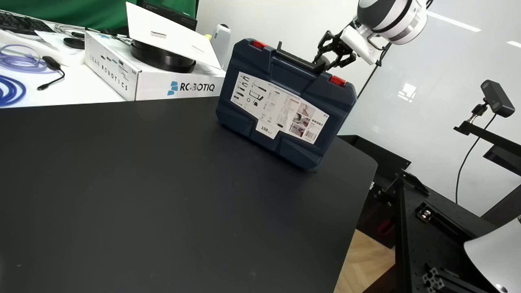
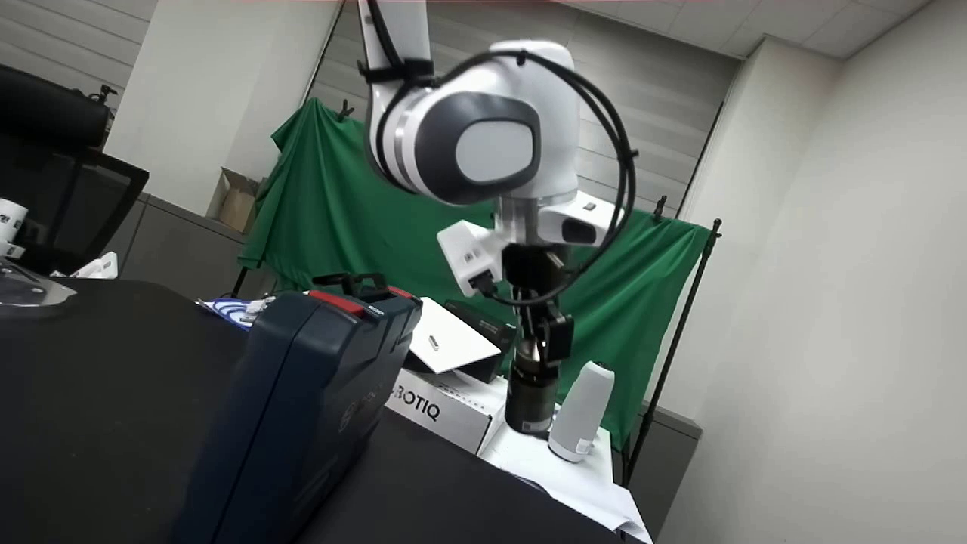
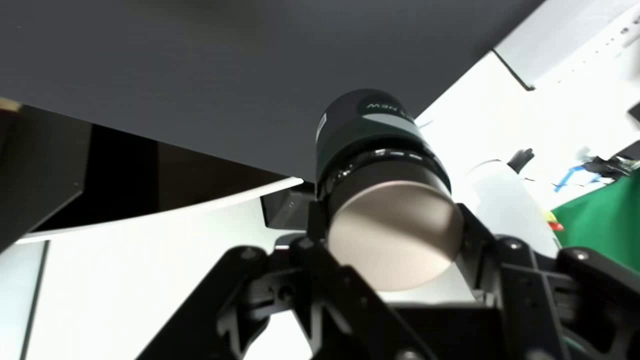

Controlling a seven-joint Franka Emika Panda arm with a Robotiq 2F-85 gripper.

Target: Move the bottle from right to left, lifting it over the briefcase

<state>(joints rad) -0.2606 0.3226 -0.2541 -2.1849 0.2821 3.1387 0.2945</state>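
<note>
Bottle (image 3: 370,117) is in the gripper (image 3: 392,224): fingers (image 3: 475,231) sit on both sides of the cap (image 3: 395,250), jaws only approx. a cap's width apart, cap pinched b/w them. Body's dark & glossy, cap top pale; label incl. "NEW", upside down in wrist view.

Pos.: in an exterior view most of the bottle is hidden behind the case (image 1: 281,101), w/ just a bit vis. near a top corner. In an exterior view it hangs below the arm (image 2: 483,143), against the back bench (image 2: 529,461) & green cloth (image 2: 642,287), w/ a gap in the pic b/w it & the case. Exact tilt, & whether its base touches anything: can't tell.

Case is dark blue, stands on edge on the black table (image 1: 163,183): handle (image 1: 299,59) up, red latches (image 1: 338,81) at the top, label (image 1: 281,108) w/ tool pics & "108".

On the bench: Robotiq box (image 1: 152,87) w/ black disc (image 1: 163,59) & slanted white panel (image 1: 175,44) over it, white unit (image 2: 582,415), keyboard (image 1: 18,22), blue cable (image 1: 16,91). Cam (image 1: 497,98) on a bar to the side; chair (image 2: 60,151) in bkgd.
</note>
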